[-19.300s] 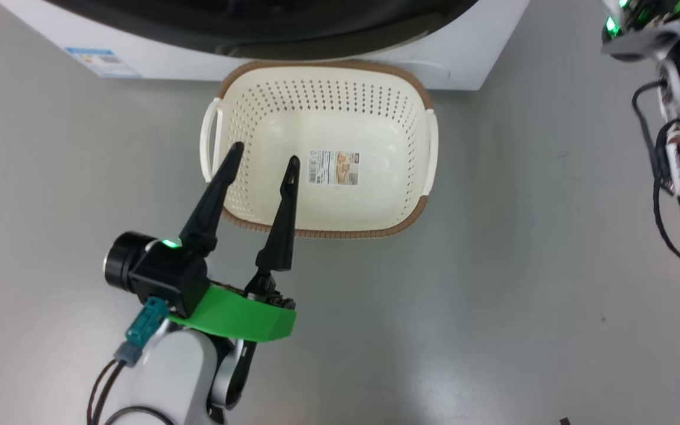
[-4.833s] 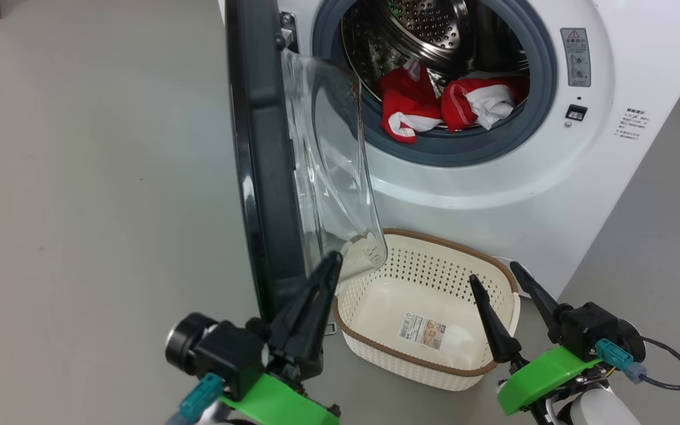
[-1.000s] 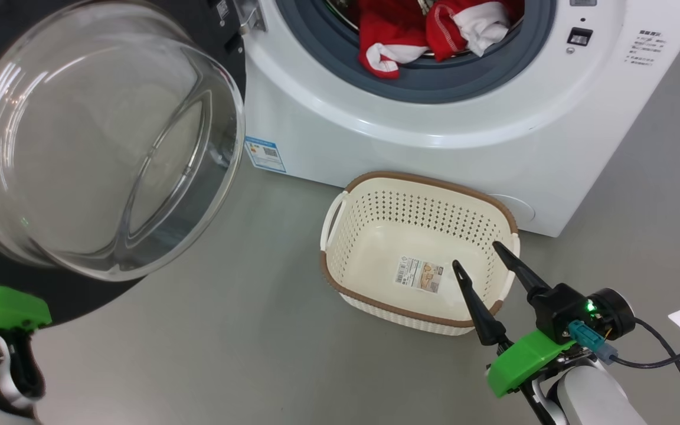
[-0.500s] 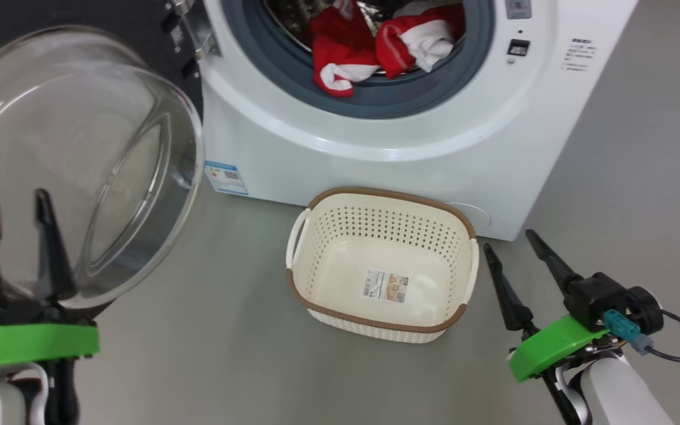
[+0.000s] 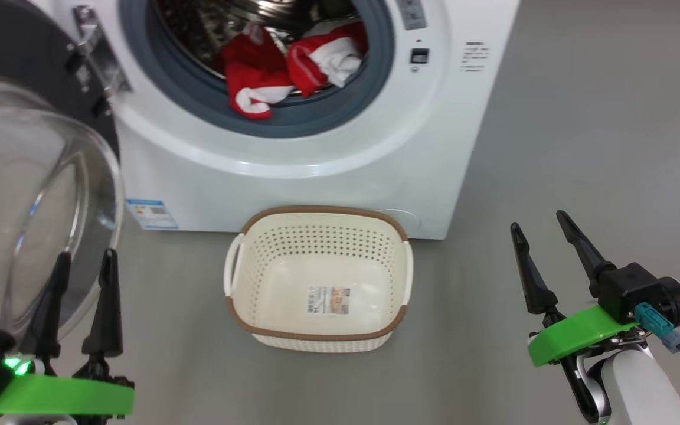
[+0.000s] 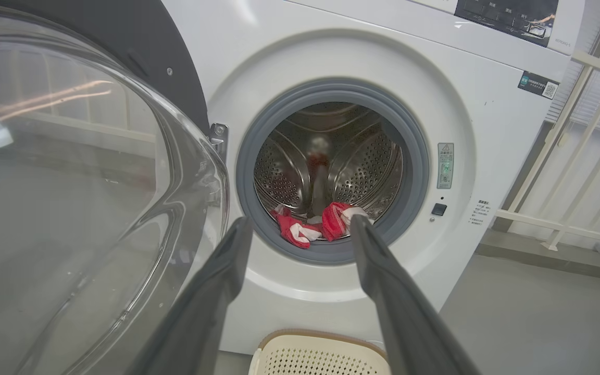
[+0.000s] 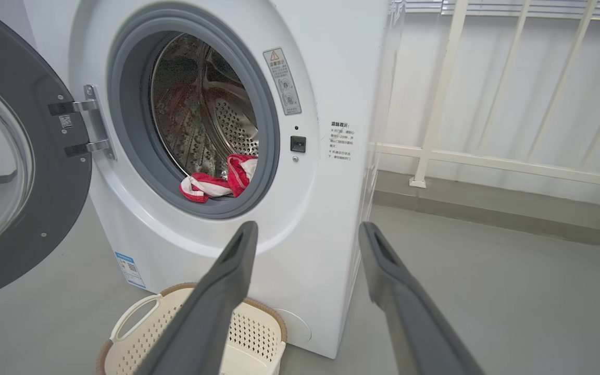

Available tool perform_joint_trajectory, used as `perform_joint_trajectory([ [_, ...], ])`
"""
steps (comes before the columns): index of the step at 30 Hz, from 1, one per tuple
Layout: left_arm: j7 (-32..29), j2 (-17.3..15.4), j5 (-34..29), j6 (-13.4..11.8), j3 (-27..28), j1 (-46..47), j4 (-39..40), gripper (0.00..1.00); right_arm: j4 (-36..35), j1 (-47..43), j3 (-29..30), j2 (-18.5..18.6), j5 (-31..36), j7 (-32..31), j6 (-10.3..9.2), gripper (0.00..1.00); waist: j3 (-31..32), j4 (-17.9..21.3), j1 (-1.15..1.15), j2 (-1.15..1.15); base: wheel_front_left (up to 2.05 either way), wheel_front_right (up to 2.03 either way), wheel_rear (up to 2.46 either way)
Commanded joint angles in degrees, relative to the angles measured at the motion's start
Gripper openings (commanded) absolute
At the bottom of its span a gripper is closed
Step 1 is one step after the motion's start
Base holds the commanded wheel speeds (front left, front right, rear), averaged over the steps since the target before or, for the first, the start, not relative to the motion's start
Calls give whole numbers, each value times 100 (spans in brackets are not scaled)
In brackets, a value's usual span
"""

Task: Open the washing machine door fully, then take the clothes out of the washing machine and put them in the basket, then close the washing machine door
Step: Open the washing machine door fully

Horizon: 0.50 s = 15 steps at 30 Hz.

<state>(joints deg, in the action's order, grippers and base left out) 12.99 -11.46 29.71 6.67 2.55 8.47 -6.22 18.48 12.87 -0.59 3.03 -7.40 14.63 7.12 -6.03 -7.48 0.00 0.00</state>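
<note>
Here the washing machine door (image 5: 27,195) stands swung wide at the left of the washing machine (image 5: 293,171), its glass bowl bulging outward. The red and white clothes (image 5: 269,77) lie heaped at the front of the steel drum (image 6: 362,166), resting against the grey gasket (image 5: 340,112). The basket (image 5: 316,211) sits on the floor (image 5: 552,118) just before the machine's lower front, the sticker on its bottom in plain sight. The left pincer (image 5: 87,254) hovers close by the door glass, fingers spread wide and gripping nothing. The right pincer (image 5: 538,219) hangs to the right of the basket, apart from it, likewise wide and empty.
</note>
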Motion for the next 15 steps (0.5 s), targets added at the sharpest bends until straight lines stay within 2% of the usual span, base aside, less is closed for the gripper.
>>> perform_joint_trajectory([
  [1, 41, -183, -43, 33, 220, 16, 175, 100, -177, 9, -124, -15, 7, 37, 36, 100, 99, 342, 0, 0, 0, 0, 0],
  [8, 140, -129, -83, 31, 305, -347, 251, 100, -414, -206, -77, -15, -52, 37, 36, 100, 213, 754, 0, 0, 0, 0, 0],
  [15, 172, -90, -291, -17, 265, -661, 144, 100, -557, -477, -117, -15, -120, 37, 36, 100, 441, 985, 0, 0, 0, 0, 0],
])
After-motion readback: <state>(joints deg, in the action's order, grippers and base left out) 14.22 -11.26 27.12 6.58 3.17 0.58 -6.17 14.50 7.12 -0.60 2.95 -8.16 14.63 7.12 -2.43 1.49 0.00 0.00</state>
